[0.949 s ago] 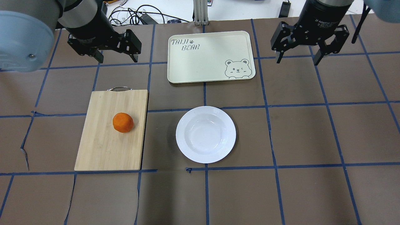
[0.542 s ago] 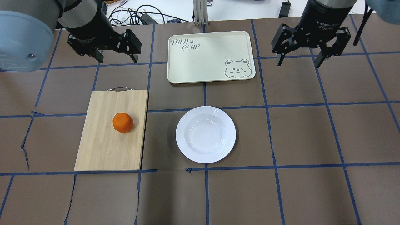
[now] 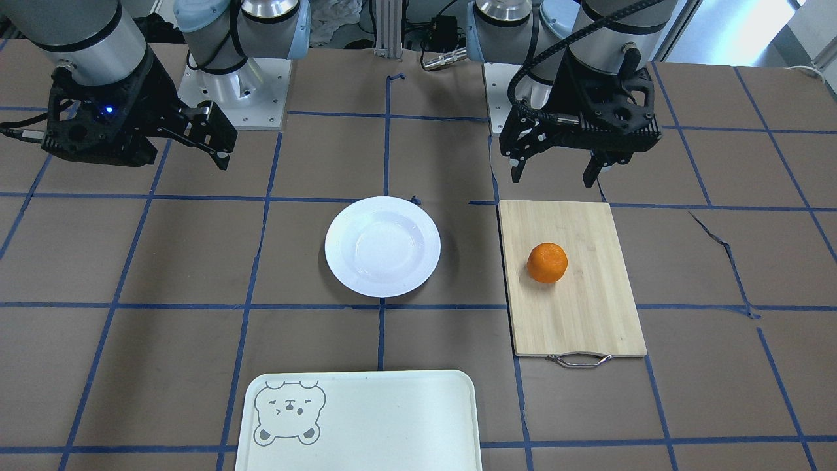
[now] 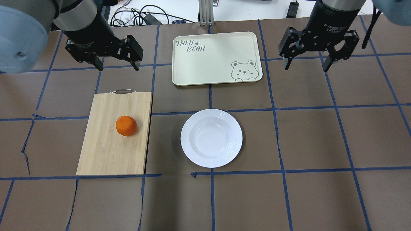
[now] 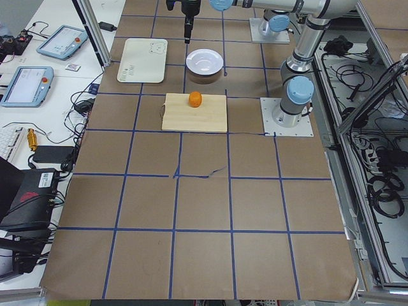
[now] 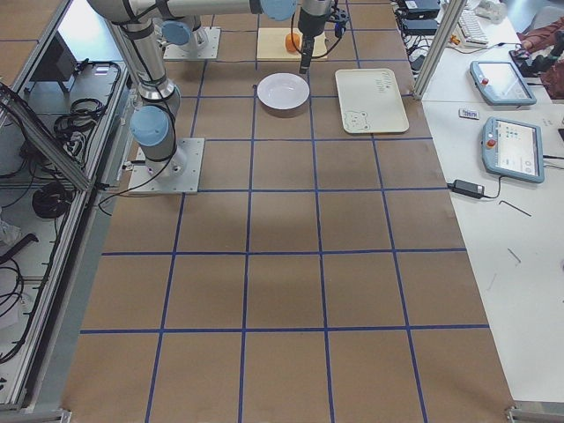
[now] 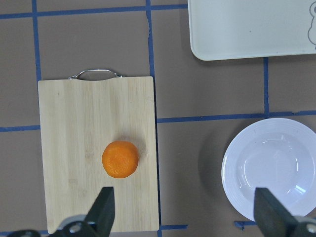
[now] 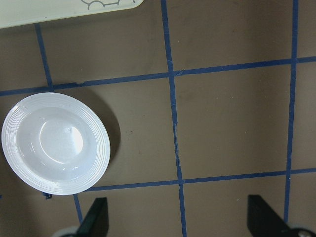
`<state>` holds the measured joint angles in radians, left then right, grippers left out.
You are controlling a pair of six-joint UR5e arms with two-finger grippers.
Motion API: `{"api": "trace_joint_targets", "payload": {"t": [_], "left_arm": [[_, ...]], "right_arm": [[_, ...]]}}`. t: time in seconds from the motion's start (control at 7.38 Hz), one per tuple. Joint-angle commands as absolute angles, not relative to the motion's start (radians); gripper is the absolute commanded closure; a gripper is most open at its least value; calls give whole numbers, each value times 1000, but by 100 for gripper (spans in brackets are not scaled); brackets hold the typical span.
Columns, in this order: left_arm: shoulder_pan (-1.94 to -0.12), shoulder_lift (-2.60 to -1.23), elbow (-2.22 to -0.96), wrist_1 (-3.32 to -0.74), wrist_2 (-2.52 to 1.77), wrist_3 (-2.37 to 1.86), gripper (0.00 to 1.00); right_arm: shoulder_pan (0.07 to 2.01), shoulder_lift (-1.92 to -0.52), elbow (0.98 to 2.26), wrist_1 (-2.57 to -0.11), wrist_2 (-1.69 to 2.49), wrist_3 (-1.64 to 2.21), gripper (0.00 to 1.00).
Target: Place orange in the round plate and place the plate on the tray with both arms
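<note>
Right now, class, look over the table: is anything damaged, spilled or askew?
Only the blue tape is crooked and peeling, near the cutting board. The orange, plate and tray look intact; nothing spilled.

Left gripper (image 4: pixel 118 65) and right gripper (image 4: pixel 305 67) hang aloft, pointing straight down — jaws spread wide.

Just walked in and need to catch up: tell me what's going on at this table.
Nothing is being held. Both arms hang above the table with fingers open, the left gripper on the cutting board side and the right gripper on the opposite side. The orange sits untouched on the board. The round plate lies empty on the table, and the tray beyond it is empty too.
</note>
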<state>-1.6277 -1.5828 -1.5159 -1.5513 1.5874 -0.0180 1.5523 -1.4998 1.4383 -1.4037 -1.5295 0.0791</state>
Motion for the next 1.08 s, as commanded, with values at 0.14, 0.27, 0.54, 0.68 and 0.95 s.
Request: {"api": "trace_joint_targets", "payload": {"t": [0.14, 0.27, 0.54, 0.68, 0.95], "left_arm": [[-1628, -1580, -1523, -1554, 1583, -17, 0], [-1628, -1580, -1525, -1554, 1583, -17, 0], [-1628, -1578, -1526, -1552, 1583, -17, 0], [-1628, -1578, -1526, -1552, 1583, -17, 0], [-1626, -1578, -1526, -1552, 1583, -17, 0]], "right_arm": [[1552, -1494, 1442, -1404, -1529, 83, 0], [1552, -1494, 1442, -1405, -1523, 84, 0], [1552, -1494, 1442, -1408, -1526, 90, 0], [1552, -1494, 1442, -1408, -1522, 91, 0], [1552, -1494, 1442, -1408, -1532, 87, 0]]}}
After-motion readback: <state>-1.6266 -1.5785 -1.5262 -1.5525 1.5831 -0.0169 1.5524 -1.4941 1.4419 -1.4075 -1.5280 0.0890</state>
